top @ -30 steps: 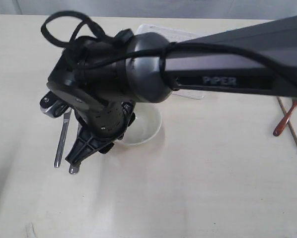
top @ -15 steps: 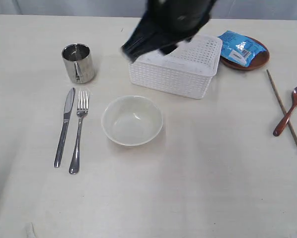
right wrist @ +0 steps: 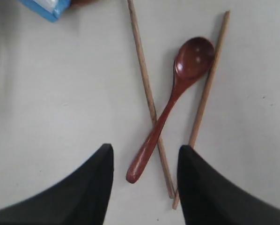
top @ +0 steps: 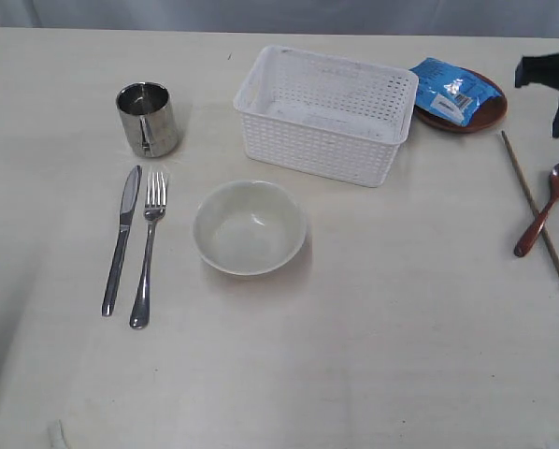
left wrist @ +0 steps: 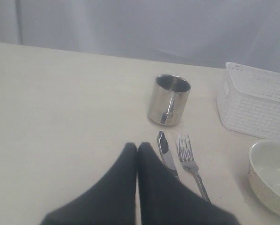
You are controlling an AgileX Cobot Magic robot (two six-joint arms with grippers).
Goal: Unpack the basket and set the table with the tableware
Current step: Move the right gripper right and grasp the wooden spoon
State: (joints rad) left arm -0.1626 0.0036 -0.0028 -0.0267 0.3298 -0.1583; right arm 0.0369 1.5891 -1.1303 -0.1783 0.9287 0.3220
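The white basket (top: 326, 112) stands at the back middle of the table (top: 373, 355), and I see nothing inside it. To its left sit the steel cup (top: 147, 119), knife (top: 121, 241) and fork (top: 149, 248), with the cream bowl (top: 250, 227) beside them. At the far right the wooden spoon (right wrist: 177, 89) lies across the chopsticks (right wrist: 142, 70). My right gripper (right wrist: 145, 149) hovers open over the spoon's handle end, holding nothing. My left gripper (left wrist: 137, 146) is shut and empty near the knife (left wrist: 167, 157). It does not show in the exterior view.
A blue snack packet (top: 452, 89) lies on the brown wooden plate (top: 480, 117) right of the basket. My right arm (top: 555, 79) shows as a dark shape at the right edge. The table's near half is bare.
The right arm has swung from over the bowl and cutlery across to the far right, above the spoon and chopsticks. The tableware has not moved.
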